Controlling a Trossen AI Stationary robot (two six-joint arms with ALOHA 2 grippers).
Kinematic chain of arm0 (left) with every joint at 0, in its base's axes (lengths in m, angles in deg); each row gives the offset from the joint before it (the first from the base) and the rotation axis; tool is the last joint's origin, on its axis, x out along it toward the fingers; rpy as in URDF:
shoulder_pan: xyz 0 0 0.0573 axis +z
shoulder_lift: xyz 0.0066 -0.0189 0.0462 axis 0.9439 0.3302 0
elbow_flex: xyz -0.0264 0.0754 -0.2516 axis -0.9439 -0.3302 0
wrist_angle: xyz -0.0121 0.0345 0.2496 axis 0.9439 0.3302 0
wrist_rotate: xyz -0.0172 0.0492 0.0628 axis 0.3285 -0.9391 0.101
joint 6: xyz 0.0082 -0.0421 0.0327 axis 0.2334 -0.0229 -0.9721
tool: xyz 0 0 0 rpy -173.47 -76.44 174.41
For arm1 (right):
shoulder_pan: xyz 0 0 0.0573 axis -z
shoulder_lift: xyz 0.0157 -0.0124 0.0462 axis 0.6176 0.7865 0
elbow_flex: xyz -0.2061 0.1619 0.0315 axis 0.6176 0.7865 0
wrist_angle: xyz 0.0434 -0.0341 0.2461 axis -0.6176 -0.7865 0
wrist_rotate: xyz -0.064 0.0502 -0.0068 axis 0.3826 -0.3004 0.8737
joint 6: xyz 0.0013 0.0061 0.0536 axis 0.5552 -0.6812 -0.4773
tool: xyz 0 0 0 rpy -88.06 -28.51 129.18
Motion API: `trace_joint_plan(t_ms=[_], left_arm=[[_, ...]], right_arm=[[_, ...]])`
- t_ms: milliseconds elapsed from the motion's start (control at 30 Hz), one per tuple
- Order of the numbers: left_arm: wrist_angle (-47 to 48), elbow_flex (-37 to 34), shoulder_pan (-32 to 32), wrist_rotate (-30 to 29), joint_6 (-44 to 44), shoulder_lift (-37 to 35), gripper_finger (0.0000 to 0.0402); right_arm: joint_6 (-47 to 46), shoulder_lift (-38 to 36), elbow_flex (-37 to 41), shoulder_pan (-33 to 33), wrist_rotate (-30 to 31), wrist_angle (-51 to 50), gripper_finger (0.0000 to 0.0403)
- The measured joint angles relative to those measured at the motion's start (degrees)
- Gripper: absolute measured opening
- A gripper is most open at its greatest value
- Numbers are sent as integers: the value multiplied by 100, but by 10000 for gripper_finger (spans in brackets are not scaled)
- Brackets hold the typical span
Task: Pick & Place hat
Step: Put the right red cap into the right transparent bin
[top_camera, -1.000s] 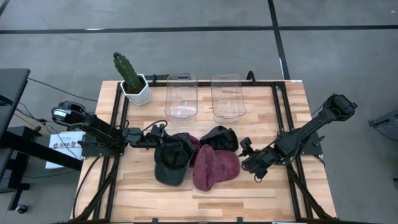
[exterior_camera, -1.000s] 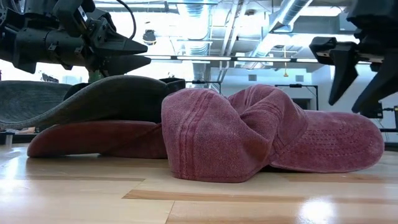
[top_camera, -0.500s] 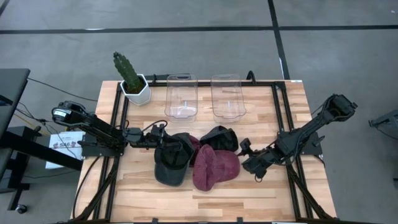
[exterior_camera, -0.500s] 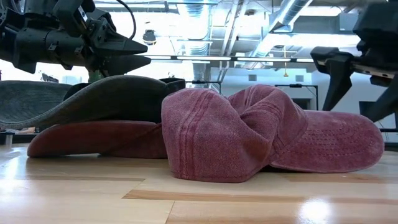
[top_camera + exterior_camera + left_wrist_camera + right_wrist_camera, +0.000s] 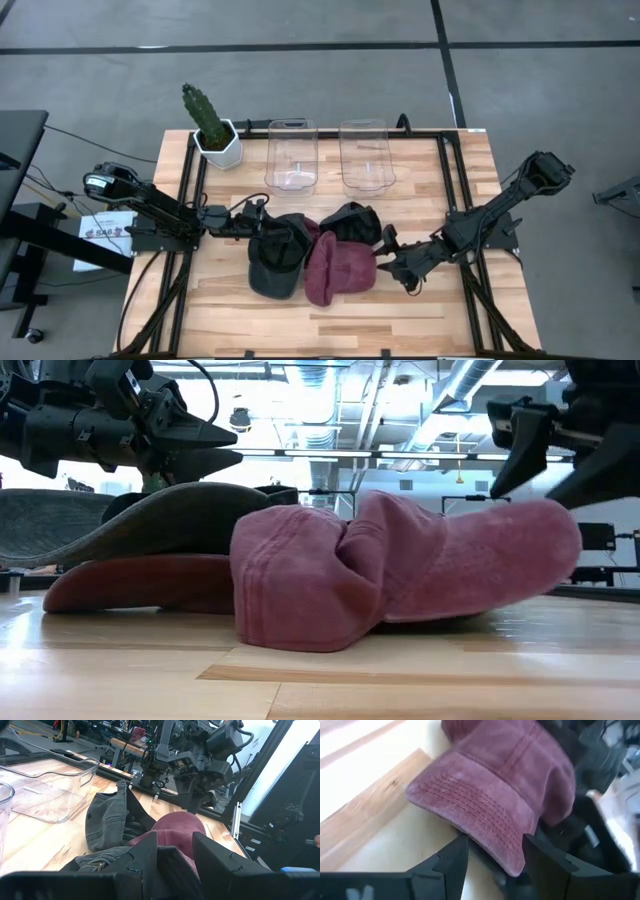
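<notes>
Caps [image 5: 310, 255] crowd the frame centre, grippers pressing in from either side. Two clear bins [image 5: 328, 155] and a potted cactus [image 5: 212, 128] line the upper edge. Bare table [image 5: 400, 320] along the bottom gives open passage.

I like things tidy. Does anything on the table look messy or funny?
Yes. The red cap is scrunched up, its brim lifted off the wood between the right gripper's fingers. The grey cap lies on another red cap.

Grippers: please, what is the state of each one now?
Left gripper: open, over the dark grey cap, holding nothing.
Right gripper: jaws around the maroon cap's brim; grip cannot be told.
</notes>
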Motion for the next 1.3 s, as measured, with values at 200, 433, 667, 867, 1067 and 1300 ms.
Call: trace_joint_plan(t_ms=[200, 433, 667, 867, 1067, 1300], left_arm=[[-2, -1, 2, 0, 0, 0, 122], [0, -1, 2, 0, 0, 0, 122], [0, 1, 0, 0, 0, 0, 122], [-2, 0, 2, -1, 0, 0, 122], [0, -1, 2, -2, 0, 0, 122], [-1, 1, 2, -2, 0, 0, 122]], right_arm=[[466, 0, 0, 147, 22, 594, 159], [473, 0, 0, 540, 19, 871, 121], [508, 0, 0, 587, 8, 960, 13], [892, -89, -7, 155, 648, 1637, 6], [1628, -497, -195, -383, 2199, 1610, 3], [2452, -1262, -232, -926, 4428, 1652, 2]])
